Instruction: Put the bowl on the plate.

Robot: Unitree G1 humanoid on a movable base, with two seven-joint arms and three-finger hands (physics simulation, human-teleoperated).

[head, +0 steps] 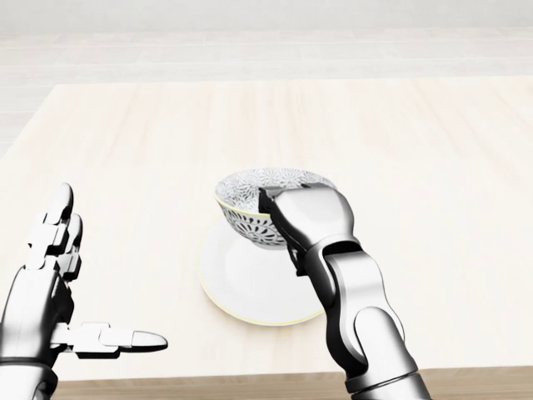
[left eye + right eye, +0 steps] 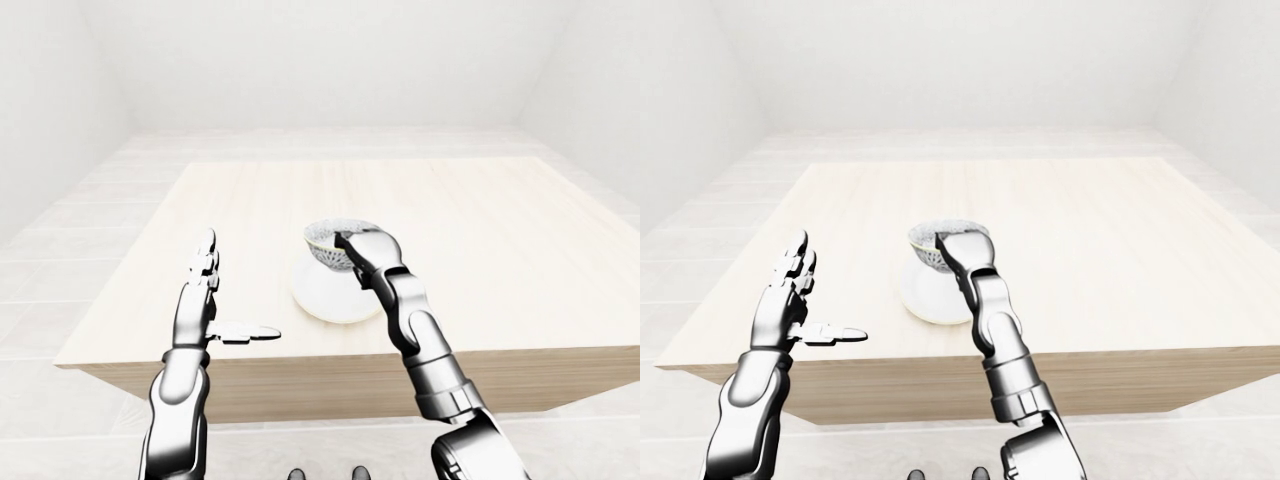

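A patterned black-and-white bowl [image 1: 250, 200] hangs tilted over the upper part of a white plate [image 1: 241, 287] on the wooden table [image 1: 400, 142]. My right hand [image 1: 287, 221] grips the bowl's right rim, its fingers closed round the wall. Whether the bowl's base touches the plate I cannot tell. My left hand [image 1: 62, 283] stands open at the lower left of the head view, fingers pointing up and thumb stretched to the right, well apart from the plate.
The table's near edge [image 2: 330, 365] runs just below the plate in the left-eye view. Pale floor and white walls surround the table.
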